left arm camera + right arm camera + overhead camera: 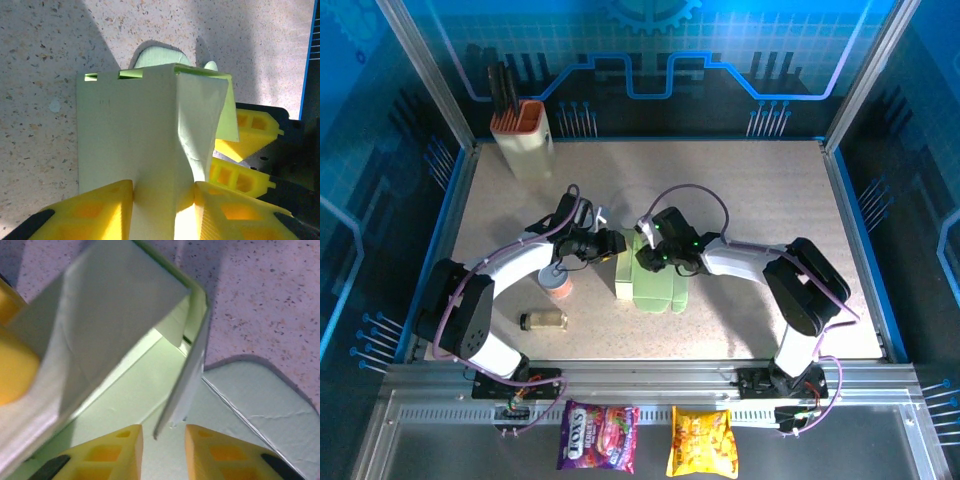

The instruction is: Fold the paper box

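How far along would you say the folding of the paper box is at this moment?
About midway, I'd judge. Done: the paper box has walls standing upright. In hand: the left end effector pinches a creased wall, while the right end effector stands open at another wall's edge. Left: a rounded flap lies flat on the tabletop, and the box's top is unclosed.

Pale mint-green paper box [655,290], yellow-fingered left hand [162,187], speckled beige table [770,200], orange-rimmed cream holder [525,145]
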Controlling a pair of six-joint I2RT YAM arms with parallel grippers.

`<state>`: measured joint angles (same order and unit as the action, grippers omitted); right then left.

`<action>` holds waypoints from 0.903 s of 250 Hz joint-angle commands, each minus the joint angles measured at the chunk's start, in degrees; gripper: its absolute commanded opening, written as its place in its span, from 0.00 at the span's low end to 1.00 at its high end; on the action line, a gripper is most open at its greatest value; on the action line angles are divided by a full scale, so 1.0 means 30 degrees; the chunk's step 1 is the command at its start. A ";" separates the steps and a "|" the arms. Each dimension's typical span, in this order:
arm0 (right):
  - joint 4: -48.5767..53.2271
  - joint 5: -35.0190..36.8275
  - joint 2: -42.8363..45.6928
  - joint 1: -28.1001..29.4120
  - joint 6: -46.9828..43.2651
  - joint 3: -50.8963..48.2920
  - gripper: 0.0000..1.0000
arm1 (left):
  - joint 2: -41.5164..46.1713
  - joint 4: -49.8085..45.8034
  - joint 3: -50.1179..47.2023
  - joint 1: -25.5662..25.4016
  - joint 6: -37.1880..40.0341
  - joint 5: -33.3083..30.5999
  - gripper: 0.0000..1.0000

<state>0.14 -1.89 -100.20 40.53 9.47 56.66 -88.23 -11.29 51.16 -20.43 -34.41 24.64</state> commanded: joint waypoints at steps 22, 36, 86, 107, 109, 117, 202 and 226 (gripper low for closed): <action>-0.2746 0.0497 0.0211 -0.0296 0.0398 -0.0970 0.34 | -0.0179 -0.0573 -0.0499 0.0000 0.0196 -0.1051 0.37; -0.3601 0.0248 -0.0005 -0.0408 0.0416 -0.1270 0.35 | -0.0173 -0.0518 -0.0522 -0.0008 0.0164 -0.1037 0.37; -0.6005 -0.0686 -0.0859 -0.0445 0.0350 -0.1901 0.34 | -0.0174 -0.0398 -0.0528 0.0009 0.0069 -0.1011 0.37; -0.6560 -0.0863 -0.1060 -0.0445 0.0525 -0.1991 0.31 | -0.0235 -0.0283 -0.0532 -0.0017 -0.0037 -0.0954 0.37; -0.6612 -0.0893 -0.1054 -0.0445 0.0546 -0.1985 0.31 | -0.0224 -0.0266 -0.0522 -0.0010 -0.0078 -0.0950 0.37; -0.6818 -0.0990 -0.1070 -0.0423 0.0533 -0.1984 0.29 | -0.0262 -0.0208 -0.0532 0.0010 -0.0121 -0.0909 0.37; -0.7666 -0.2875 -0.0613 -0.0240 0.0345 -0.2570 0.29 | -0.0582 0.0219 -0.0644 -0.0004 -0.0378 -0.0712 0.37; -0.7924 -0.3708 -0.0583 -0.0455 0.0269 -0.2836 0.31 | -0.0600 0.0160 -0.0611 0.0011 -0.0306 -0.0697 0.37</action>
<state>-20.25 -7.70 -102.67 39.68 10.70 49.39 -88.25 -9.67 50.52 -20.43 -34.63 24.67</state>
